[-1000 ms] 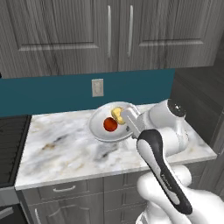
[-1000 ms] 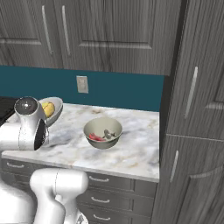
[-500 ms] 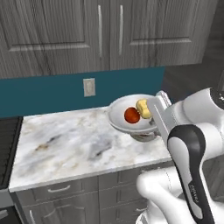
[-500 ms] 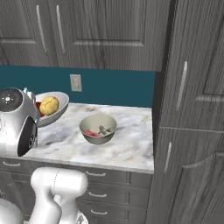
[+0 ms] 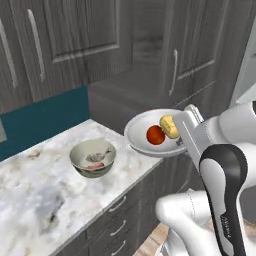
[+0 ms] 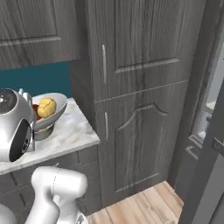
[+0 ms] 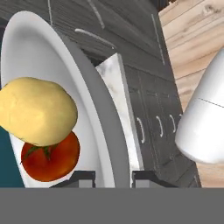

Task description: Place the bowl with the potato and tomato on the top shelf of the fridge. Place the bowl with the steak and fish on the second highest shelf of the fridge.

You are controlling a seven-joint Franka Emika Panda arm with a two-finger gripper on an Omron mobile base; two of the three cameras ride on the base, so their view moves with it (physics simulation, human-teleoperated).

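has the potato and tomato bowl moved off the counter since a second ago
Yes. The potato and tomato bowl is now out past the counter edge, no longer above its middle.

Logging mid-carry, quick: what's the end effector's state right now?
End effector: closed on the rim of the white bowl holding the potato and tomato, lifted off the counter.

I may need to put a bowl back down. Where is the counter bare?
The marble counter is bare left of and in front of the steak-and-fish bowl. Its right corner is crowded: the gripper holds the potato-and-tomato bowl above that edge, close beside the other bowl.
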